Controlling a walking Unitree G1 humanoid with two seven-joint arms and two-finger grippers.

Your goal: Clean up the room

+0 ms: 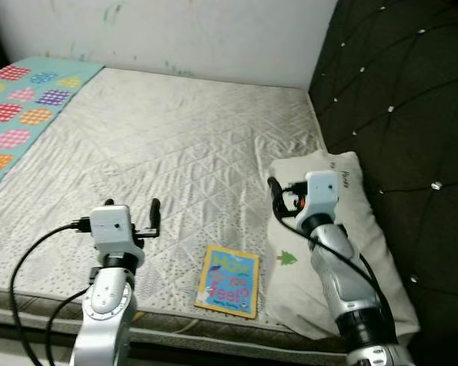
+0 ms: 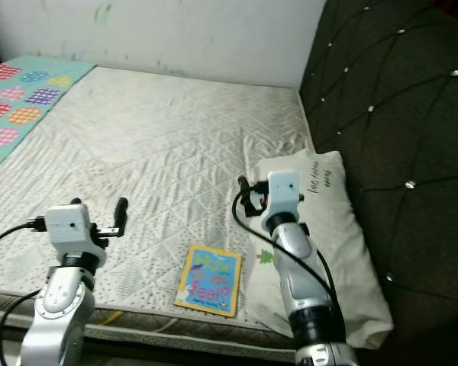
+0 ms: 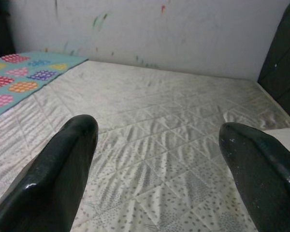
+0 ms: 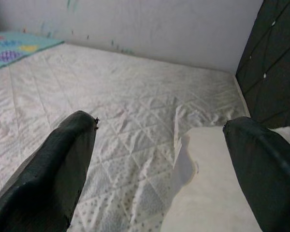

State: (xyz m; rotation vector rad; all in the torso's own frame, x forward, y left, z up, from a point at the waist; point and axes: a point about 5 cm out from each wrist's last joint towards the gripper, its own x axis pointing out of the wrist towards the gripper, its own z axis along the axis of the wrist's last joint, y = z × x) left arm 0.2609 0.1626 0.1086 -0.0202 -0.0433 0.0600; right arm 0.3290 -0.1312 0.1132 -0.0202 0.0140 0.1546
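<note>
A yellow and blue children's book [image 1: 227, 280] lies flat near the front edge of the bare quilted mattress [image 1: 175, 145]. To its right a cream pillow [image 1: 351, 229] rests against the dark headboard [image 1: 412, 107]. My left gripper [image 1: 133, 207] hovers over the mattress left of the book, open, with nothing between its fingers [image 3: 63, 169]. My right gripper [image 1: 281, 194] is held above the pillow's left edge [image 4: 217, 193], open and holding nothing.
A turquoise blanket [image 1: 19, 107] with coloured dotted circles covers the mattress's far left. A marked white wall [image 1: 183, 34] runs behind the bed. The tufted headboard closes off the right side. The mattress's front edge [image 1: 183, 324] is just below the book.
</note>
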